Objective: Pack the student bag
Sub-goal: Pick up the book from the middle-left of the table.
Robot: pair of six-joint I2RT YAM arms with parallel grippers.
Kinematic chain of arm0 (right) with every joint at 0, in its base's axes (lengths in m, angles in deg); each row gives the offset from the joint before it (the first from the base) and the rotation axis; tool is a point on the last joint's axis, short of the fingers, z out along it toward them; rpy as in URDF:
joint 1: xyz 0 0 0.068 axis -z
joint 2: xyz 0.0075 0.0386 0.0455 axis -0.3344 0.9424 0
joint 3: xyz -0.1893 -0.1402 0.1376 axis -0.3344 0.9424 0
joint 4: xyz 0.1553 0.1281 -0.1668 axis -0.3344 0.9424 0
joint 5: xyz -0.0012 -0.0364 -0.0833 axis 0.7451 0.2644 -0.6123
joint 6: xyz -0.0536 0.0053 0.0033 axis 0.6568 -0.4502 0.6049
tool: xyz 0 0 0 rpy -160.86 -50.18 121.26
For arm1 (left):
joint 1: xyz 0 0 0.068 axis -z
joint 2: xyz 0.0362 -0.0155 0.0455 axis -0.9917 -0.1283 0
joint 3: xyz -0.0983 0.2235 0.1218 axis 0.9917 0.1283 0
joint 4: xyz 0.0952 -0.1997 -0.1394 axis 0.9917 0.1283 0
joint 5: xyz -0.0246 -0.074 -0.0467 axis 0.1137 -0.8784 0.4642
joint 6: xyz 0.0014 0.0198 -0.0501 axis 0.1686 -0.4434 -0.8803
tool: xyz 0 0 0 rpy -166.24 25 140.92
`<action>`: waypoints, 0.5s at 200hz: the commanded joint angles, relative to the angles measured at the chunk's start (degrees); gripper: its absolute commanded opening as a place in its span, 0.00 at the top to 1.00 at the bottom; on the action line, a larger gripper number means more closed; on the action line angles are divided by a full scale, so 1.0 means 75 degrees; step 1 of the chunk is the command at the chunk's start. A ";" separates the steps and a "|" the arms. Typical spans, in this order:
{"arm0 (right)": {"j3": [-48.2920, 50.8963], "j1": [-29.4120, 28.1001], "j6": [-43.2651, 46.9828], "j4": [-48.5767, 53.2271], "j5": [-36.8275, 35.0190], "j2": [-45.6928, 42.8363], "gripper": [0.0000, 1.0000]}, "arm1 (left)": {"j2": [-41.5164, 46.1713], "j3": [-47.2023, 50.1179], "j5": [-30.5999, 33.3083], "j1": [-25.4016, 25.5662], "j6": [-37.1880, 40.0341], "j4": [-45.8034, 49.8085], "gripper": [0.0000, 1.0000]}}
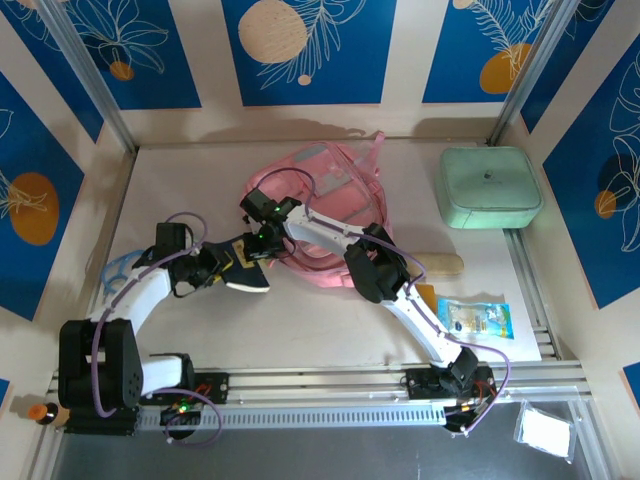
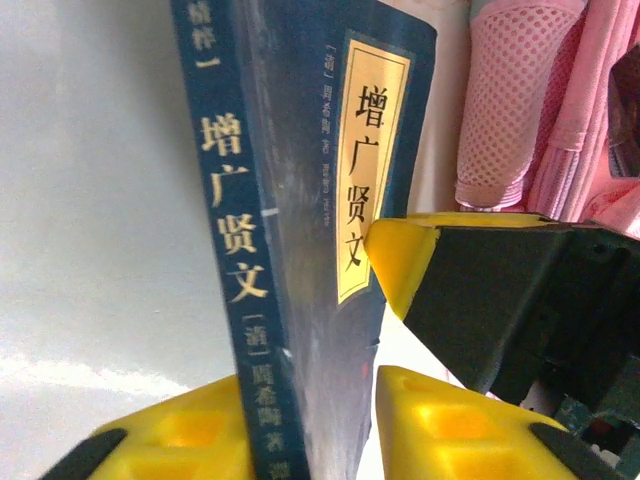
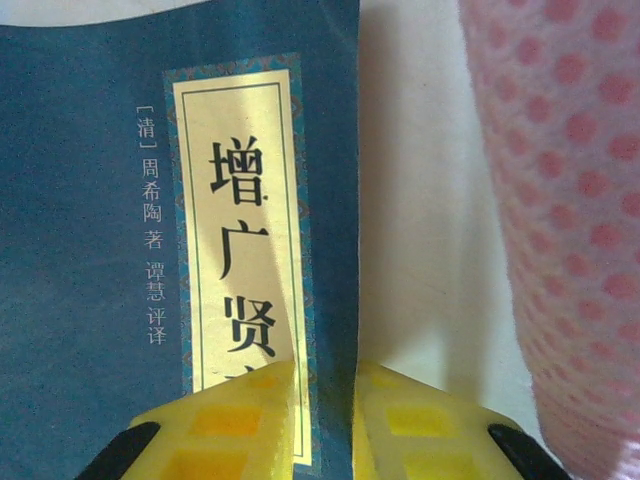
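Observation:
The pink student bag [image 1: 330, 190] lies at the back middle of the table; its mesh pocket [image 2: 510, 100] [image 3: 570, 200] is close beside both wrists. Just in front of the bag's left side, a dark blue book [image 1: 247, 280] with a gold title label is held between the two arms. My left gripper [image 1: 222, 268] [image 2: 310, 385] has its yellow pads against the spine and cover [image 2: 290, 150]. From the other side, my right gripper [image 1: 262, 240] [image 3: 325, 375] pinches the book's cover edge [image 3: 90, 250]; one of its fingers [image 2: 400, 260] presses on the label.
A mint-green case [image 1: 490, 187] stands at the back right. A beige stick-like object [image 1: 440, 263], an orange item [image 1: 425, 295] and a blue snack packet [image 1: 475, 320] lie by the right arm. A light blue object [image 1: 118, 268] lies behind the left arm.

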 commanded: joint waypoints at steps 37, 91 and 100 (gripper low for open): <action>0.0446 -0.0067 0.0215 -0.0245 0.0314 -0.1026 0.68 | 0.0499 -0.0563 0.0697 0.0051 0.0429 0.0450 0.95; 0.2669 0.0423 -0.0057 -0.1878 -0.0102 -0.3418 0.46 | 0.1190 -0.1026 0.0844 0.0057 0.0463 0.0702 1.00; 0.3185 0.0574 -0.0239 -0.2223 -0.0093 -0.3848 0.43 | 0.1282 -0.1094 0.0726 0.0066 0.0370 0.0523 1.00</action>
